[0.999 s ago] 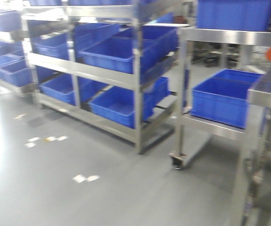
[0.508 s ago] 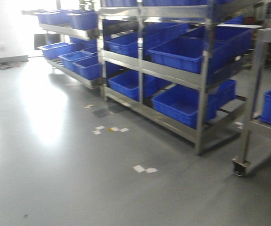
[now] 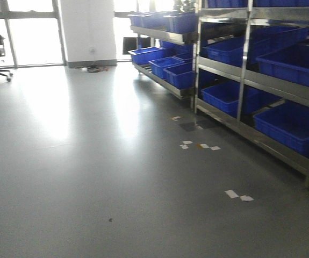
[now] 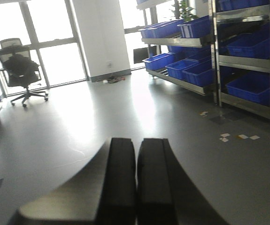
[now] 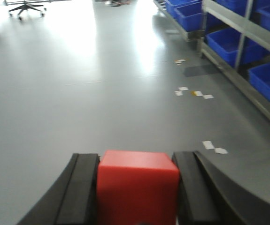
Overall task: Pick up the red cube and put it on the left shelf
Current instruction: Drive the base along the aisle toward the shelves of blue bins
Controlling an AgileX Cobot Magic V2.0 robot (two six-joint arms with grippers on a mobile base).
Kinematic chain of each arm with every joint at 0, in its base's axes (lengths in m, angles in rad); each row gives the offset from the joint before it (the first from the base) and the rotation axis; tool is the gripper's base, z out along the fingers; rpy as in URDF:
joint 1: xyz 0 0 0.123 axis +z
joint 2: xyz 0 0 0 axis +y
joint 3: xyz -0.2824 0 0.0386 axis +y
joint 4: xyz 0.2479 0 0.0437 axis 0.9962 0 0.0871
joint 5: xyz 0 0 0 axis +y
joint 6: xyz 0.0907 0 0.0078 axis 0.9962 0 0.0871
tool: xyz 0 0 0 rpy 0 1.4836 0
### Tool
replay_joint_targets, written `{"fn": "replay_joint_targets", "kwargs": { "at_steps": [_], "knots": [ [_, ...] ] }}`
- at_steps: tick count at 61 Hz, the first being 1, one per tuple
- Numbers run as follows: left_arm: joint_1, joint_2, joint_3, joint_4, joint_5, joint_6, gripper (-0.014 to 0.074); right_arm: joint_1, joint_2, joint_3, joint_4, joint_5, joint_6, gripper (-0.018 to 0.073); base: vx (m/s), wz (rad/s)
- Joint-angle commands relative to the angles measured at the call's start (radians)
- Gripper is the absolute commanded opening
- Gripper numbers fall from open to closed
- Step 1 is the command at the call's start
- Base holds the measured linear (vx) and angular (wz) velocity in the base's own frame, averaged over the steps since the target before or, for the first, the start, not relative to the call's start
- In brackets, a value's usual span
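Steel racks (image 3: 245, 70) have slid from centre to the right edge of the front view; grey floor (image 3: 90, 172) and bright windows (image 3: 30, 32) now fill the left.

Red cube (image 5: 137, 185): plain solid red, smooth faces, top edge level. It sits inside the right pincer (image 5: 137, 187), pinched between two black fingers (image 5: 81, 187) above the floor. The cube's lower part is cut off by the frame edge.

Left pincer (image 4: 136, 159): fingers pressed together, holding nothing.

Blue bins (image 3: 227, 95) sit on the racks, ahead and right of both pincers; their contents cannot be made out. Paper scraps (image 5: 214, 147) lie ahead-right of the right pincer. Office chair (image 4: 21, 72) stands far ahead-left of the left pincer.
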Motion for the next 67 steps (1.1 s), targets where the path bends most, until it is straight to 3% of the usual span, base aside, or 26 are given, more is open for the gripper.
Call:
{"fn": "replay_joint_targets", "kwargs": {
  "at_steps": [1, 14, 67],
  "knots": [
    [-0.005, 0.007, 0.022, -0.005, -0.091, 0.001, 0.0106, -0.005, -0.003, -0.030, -0.014, -0.089, -0.005, 0.0059, -0.12, 0.69],
    [-0.005, 0.007, 0.022, -0.005, -0.091, 0.001, 0.0106, -0.005, -0.003, -0.030, -0.014, -0.089, -0.005, 0.0059, -0.10, 0.55],
    [-0.005, 0.007, 0.022, -0.005, -0.091, 0.001, 0.0106, -0.005, -0.003, -0.030, -0.014, -0.089, -0.005, 0.0059, 0.04, 0.22]
  ]
}}
